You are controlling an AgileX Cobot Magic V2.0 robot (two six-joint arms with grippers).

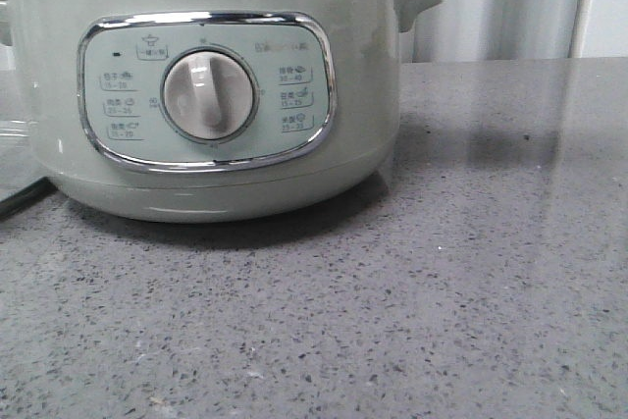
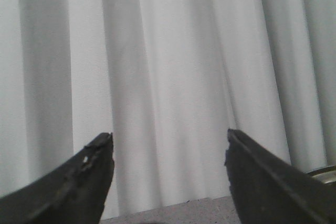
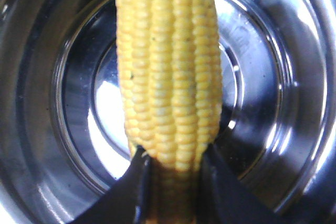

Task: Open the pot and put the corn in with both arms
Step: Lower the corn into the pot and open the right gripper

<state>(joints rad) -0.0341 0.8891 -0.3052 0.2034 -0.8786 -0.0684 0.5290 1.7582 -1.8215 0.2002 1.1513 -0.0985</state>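
Your right gripper (image 3: pixel 173 182) points straight down, its two dark fingers (image 3: pixel 131 192) pressed against opposite sides of the corn (image 3: pixel 170 66) — the cob is pinched at one end and hangs lengthwise between them. Your left gripper (image 2: pixel 169 177) is level and holds nothing, its dark fingertips (image 2: pixel 92 166) spread well apart with a wide gap between them.

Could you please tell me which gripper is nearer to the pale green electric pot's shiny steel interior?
Right. The right gripper holds the yellow corn cob directly above the pot's steel interior. The left gripper is open, facing the pale curtain, away from it.
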